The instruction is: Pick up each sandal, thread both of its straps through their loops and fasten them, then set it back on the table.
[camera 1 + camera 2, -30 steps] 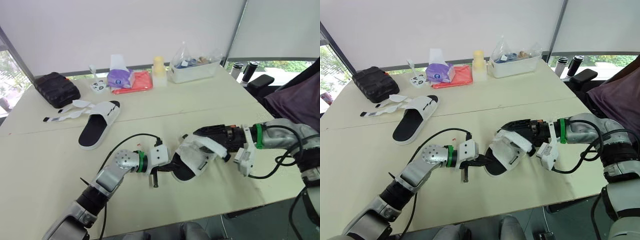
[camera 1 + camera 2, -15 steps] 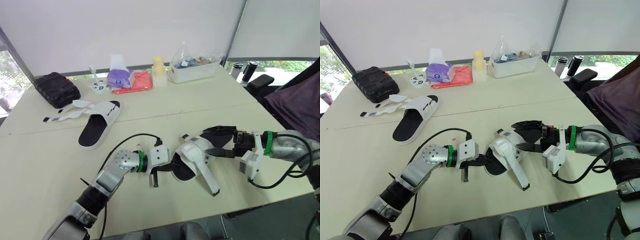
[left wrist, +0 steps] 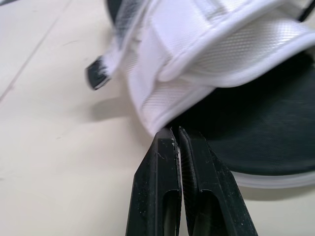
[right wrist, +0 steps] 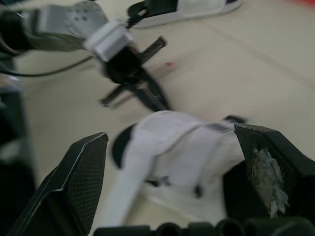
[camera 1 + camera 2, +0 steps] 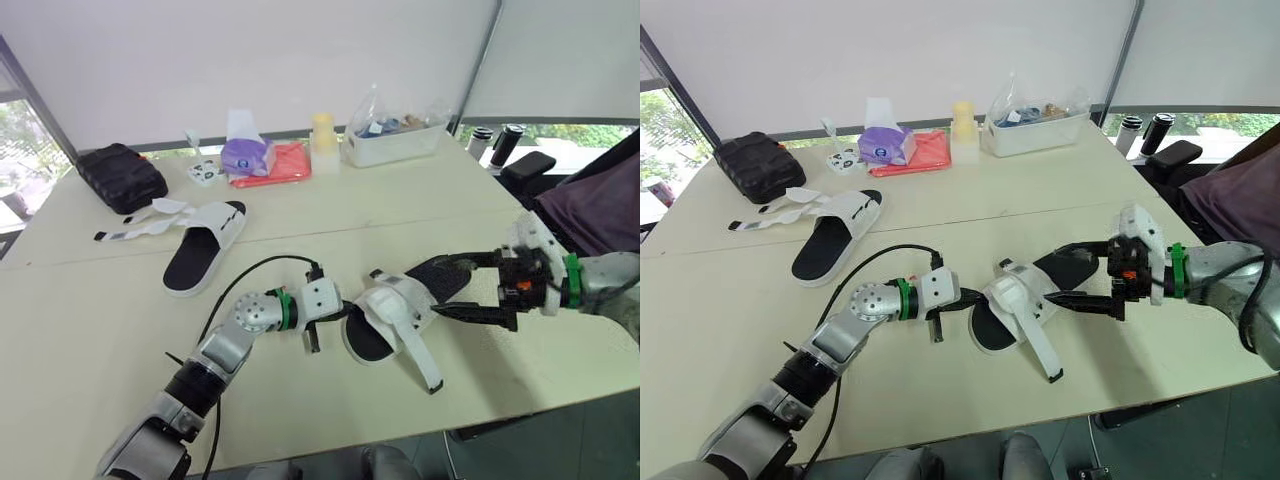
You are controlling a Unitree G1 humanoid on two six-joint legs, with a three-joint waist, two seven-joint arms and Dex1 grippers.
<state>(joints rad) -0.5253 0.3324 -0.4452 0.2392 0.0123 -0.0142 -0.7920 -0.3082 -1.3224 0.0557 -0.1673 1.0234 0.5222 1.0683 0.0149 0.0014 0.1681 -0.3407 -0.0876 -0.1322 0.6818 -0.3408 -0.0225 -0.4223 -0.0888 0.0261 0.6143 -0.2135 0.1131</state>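
while the left hand, closed tight, touches the sandal, the right hand gapes just beside it.

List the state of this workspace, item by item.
Surface: cream table, with a seam running across it.
Job's things: near white-strapped black-soled sandal lies between the grippers, one strap loose; far matching sandal has its straps lying open.
Clutter: black ribbed case, purple tissue pack, red cloth, pale yellow cup stack, white tray.
Grippers: left gripper jaws shut at the near sandal's edge; right gripper jaws open, facing it.
Cables: black cable loops on the table by the left arm.
Surroundings: white blinds; dark chair to the right.
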